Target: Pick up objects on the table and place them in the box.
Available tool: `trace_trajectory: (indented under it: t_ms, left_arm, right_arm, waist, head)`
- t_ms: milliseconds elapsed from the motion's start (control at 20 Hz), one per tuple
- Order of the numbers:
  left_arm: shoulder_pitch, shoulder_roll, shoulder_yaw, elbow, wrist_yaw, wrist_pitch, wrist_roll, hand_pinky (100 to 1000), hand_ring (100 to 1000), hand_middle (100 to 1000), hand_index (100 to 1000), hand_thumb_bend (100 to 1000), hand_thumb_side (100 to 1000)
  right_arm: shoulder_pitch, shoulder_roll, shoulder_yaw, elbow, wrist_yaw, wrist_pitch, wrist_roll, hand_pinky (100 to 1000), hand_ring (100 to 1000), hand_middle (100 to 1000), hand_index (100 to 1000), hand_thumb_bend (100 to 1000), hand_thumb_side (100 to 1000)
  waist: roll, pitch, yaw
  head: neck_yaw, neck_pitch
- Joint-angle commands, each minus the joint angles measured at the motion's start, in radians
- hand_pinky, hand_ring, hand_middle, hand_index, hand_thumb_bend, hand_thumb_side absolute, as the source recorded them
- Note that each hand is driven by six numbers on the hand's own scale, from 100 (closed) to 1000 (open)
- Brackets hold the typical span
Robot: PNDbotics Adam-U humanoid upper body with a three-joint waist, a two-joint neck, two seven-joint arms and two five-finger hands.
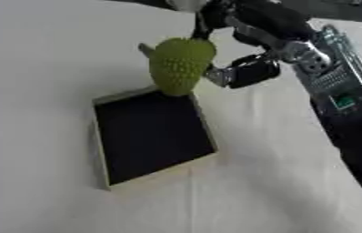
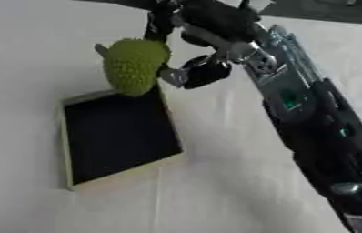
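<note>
1. One right hand [image 1: 244, 68] reaching in from the upper right, fingers curled on a bumpy green fruit-like object [image 1: 181, 65].
2. Held aloft just over the far edge of the open, dark-lined box [image 1: 154, 136] on the white table [image 1: 49, 63].
3. Step judged: carrying to the box.
4. Next, probably: shift over the interior, lower, release.

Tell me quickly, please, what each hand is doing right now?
Right hand: shut on the bumpy yellow-green fruit-shaped object, held above the far edge of the shallow dark-lined box.
Left hand: not in view.
</note>
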Motion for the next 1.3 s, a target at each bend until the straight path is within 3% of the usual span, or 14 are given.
trace_trajectory:
  t_ms: [50,500,650,750,800,850,900,1000,1300]
  left_arm:
    - [-0.014,0.017,-0.003,-0.019,0.003,-0.003,0.000,504,651,630,663,100,492]
    - [-0.020,0.015,-0.005,-0.019,0.005,-0.003,0.000,505,651,628,664,100,491]
    - [-0.021,0.015,-0.005,-0.019,0.005,-0.002,0.000,504,651,628,664,100,492]
    - [-0.020,0.015,-0.006,-0.019,0.005,-0.001,-0.001,504,651,628,664,100,492]
    - [-0.020,0.016,-0.006,-0.019,0.005,-0.001,-0.002,504,651,628,664,100,493]
    - [-0.020,0.016,-0.006,-0.019,0.005,-0.001,-0.002,504,651,628,664,100,493]
    - [-0.019,0.016,-0.006,-0.019,0.005,-0.001,-0.002,504,652,628,664,100,493]
    - [-0.018,0.016,-0.006,-0.019,0.005,0.000,-0.004,503,652,628,664,100,494]
    - [-0.017,0.016,-0.006,-0.019,0.005,0.002,-0.007,503,653,627,663,100,495]
  right_arm:
    - [-0.014,0.033,0.006,0.032,0.056,-0.016,0.000,569,539,468,588,100,198]
    - [0.004,0.081,0.060,0.151,0.213,-0.083,0.015,635,608,542,661,100,321]
    - [0.013,0.084,0.074,0.182,0.263,-0.107,0.032,698,722,700,773,100,354]
    - [0.018,0.086,0.079,0.191,0.295,-0.131,0.041,755,789,792,844,191,374]
    - [0.019,0.088,0.080,0.193,0.310,-0.145,0.045,794,830,833,876,256,364]
    - [0.021,0.090,0.079,0.193,0.324,-0.159,0.047,794,830,833,876,256,364]
    - [0.022,0.092,0.079,0.194,0.337,-0.172,0.046,842,878,871,912,322,315]
    - [0.023,0.092,0.081,0.189,0.348,-0.201,0.048,855,890,869,922,353,244]
    - [0.033,0.076,0.057,0.155,0.321,-0.259,0.062,830,861,838,909,306,118]
  waist:
    - [0.007,-0.025,0.003]
    - [0.006,-0.025,0.006]
    - [0.005,-0.025,0.006]
    - [0.005,-0.025,0.005]
    - [0.005,-0.025,0.004]
    - [0.005,-0.025,0.004]
    - [0.005,-0.025,0.004]
    - [0.006,-0.025,0.003]
    - [0.006,-0.026,0.000]
  head:
    - [-0.007,0.001]
    - [-0.009,0.001]
    - [-0.005,0.000]
    - [-0.003,0.000]
    - [-0.002,0.000]
    - [-0.001,-0.001]
    - [-0.001,-0.001]
    - [-0.001,-0.001]
    - [0.009,-0.020]
